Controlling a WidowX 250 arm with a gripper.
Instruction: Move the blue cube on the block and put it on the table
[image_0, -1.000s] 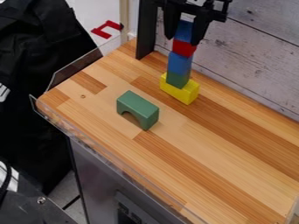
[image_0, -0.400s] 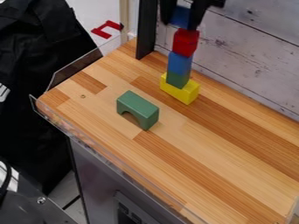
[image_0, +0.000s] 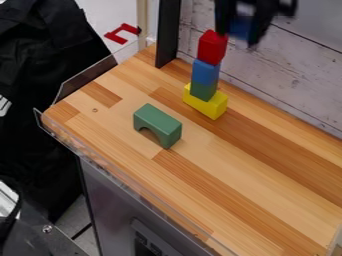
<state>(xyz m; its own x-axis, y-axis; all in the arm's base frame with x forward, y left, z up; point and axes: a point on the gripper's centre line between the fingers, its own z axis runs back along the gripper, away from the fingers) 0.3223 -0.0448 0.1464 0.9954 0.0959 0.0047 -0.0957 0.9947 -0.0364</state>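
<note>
Hanging at one o'clock in the view, here's the black gripper (image_0: 238, 38), its two fingers apart by just a cube's width and clamped on the blue cube (image_0: 241, 27)! That cube is up in the air, slightly blurred, off between one and two o'clock from the red cube (image_0: 212, 47), and it isn't on the table (image_0: 227, 170).

Down the tower we go: red on top, sitting a touch askew, then a second blue block (image_0: 205, 72), then a green block (image_0: 203, 90), all standing on the yellow block (image_0: 206, 105) at the base. Over at eight o'clock from that base, well clear of it, stands the green arch (image_0: 157, 122), opening facing seven o'clock. And a pale plank wall (image_0: 294, 75) backs the tower at two o'clock!
</note>
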